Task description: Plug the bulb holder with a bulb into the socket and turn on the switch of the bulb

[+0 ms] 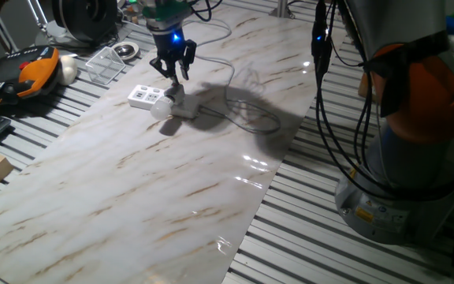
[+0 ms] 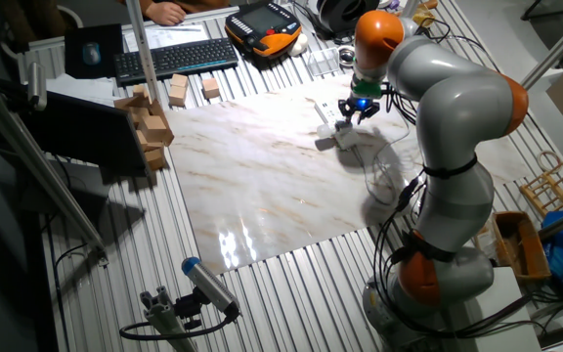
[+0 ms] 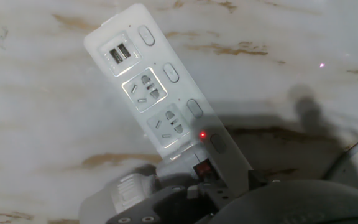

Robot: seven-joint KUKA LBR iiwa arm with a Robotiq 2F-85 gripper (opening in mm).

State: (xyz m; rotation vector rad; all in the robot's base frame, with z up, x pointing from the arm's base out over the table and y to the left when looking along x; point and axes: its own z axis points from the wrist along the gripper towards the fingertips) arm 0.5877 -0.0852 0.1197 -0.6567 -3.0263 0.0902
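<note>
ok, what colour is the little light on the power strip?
Red. A small red dot glows on the white power strip beside its lower outlets; the hand view shows it best.

My hand camera looks down on the socket [image 3: 160, 99], lying slantwise on the marble-patterned table [image 3: 36, 81]. A small red light [image 3: 202, 134] glows beside its lower outlet, where the bulb holder [image 3: 173, 171] sits plugged in, its bulb [image 3: 114, 196] unlit.

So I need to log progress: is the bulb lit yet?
Not lit. The bulb looks dull white with no glow in the fixed view; in the hand view a small red light shows on the socket.
</note>
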